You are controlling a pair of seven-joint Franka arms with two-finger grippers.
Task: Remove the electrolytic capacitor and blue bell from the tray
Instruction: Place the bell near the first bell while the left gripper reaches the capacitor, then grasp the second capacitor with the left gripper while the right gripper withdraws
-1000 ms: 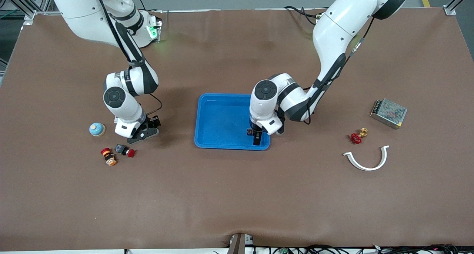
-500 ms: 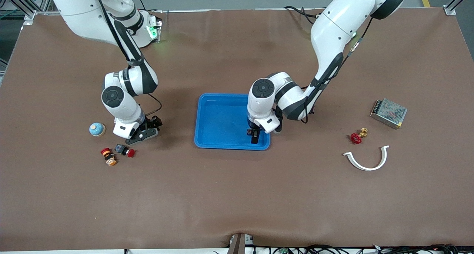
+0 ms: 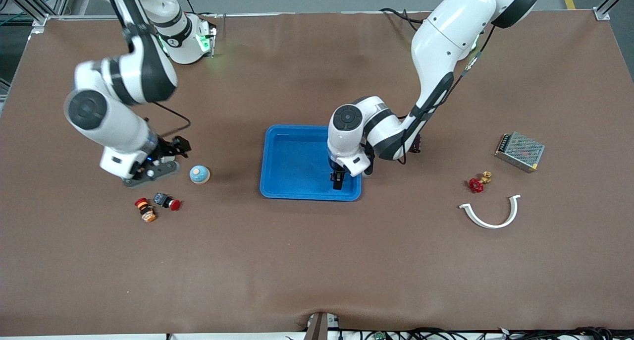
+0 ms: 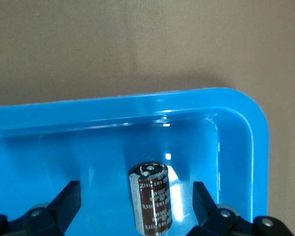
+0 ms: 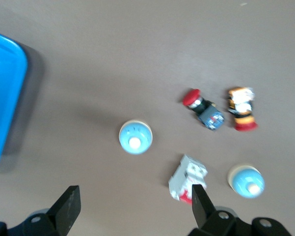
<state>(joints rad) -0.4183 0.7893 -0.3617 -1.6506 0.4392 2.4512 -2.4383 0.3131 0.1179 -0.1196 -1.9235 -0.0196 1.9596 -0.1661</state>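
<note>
The brown capacitor (image 4: 151, 196) rests in a corner of the blue tray (image 3: 292, 156), also in the left wrist view (image 4: 88, 147). My left gripper (image 3: 338, 181) (image 4: 135, 206) is low in the tray, open, one finger on each side of the capacitor without touching it. A light blue bell (image 3: 199, 174) (image 5: 135, 137) sits on the table between the tray and my right gripper (image 3: 151, 172) (image 5: 135, 216), which is open, empty and raised. A second bell (image 5: 245, 180) shows only in the right wrist view; the right arm hides it in the front view.
Two red push buttons (image 3: 143, 208) (image 3: 167, 201) lie near the right gripper, nearer the front camera. A white and red block (image 5: 188, 178) lies by the second bell. A metal power supply (image 3: 520, 151), a red valve (image 3: 476, 184) and a white curved piece (image 3: 490, 213) lie toward the left arm's end.
The right arm has lifted and swung toward its own end of the table, uncovering the bell near the tray and covering the other one. The left gripper has shifted slightly in the tray.
</note>
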